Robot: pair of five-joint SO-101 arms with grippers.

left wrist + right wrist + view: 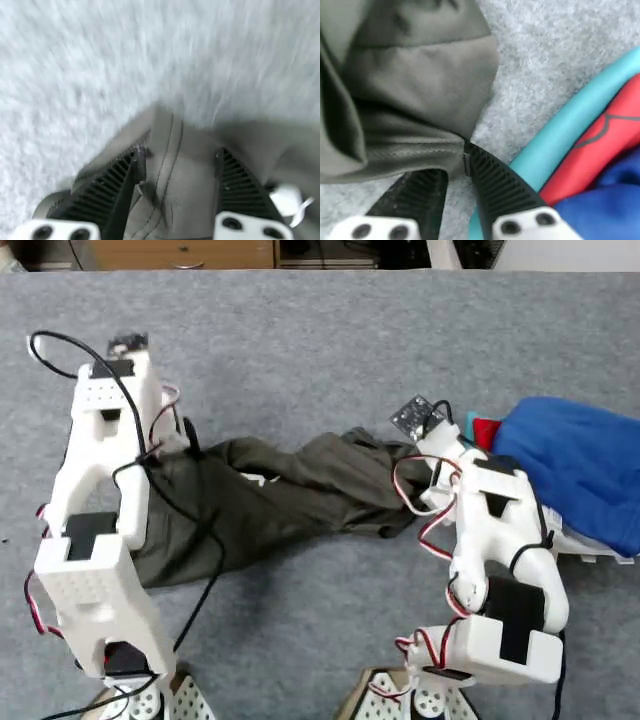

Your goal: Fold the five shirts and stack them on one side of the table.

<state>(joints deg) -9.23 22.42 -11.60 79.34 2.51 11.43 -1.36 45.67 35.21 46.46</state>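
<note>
- Grey felt-like cloth covered the whole bench (pixel 320 330). The left wrist view showed it as a pale, fuzzy nap past the shirt's edge. Only the high view took in the room, with a strip of wooden furniture (pixel 180 252) along the far side.
- Across the middle of the bench lay the olive shirt (pixel 290 495), crumpled and drawn out in a long band between the two arms, not folded.
- On the right side of the bench a blue shirt (pixel 580 470) lay heaped, just beside the right arm (pixel 500 560).
- Over the left end of the olive shirt stood the left arm (pixel 100 490), with a black cable (pixel 190 590) trailing from it across the cloth.
- From above, the right pincer was hidden under its arm. Its own wrist view showed the right pincer (pixel 457 162) pressed together on the olive shirt's stitched hem, with fabric bunched above the tips.
- The left pincer (pixel 177 165) was spread, its ribbed fingers (pixel 112 190) set either side of a seamed fold of the olive shirt, with cloth lying between them.
- At the blue shirt's edge nearest the middle, the high view gave only slivers of a red garment (pixel 486 430) and a teal edge (pixel 469 422). The right wrist view showed them close up, the teal edge as a curved band near that pincer but apart from the olive shirt, with red and then blue behind it.
- A small white label (pixel 287 200) lay on the olive cloth beside one finger of the left pincer.
</note>
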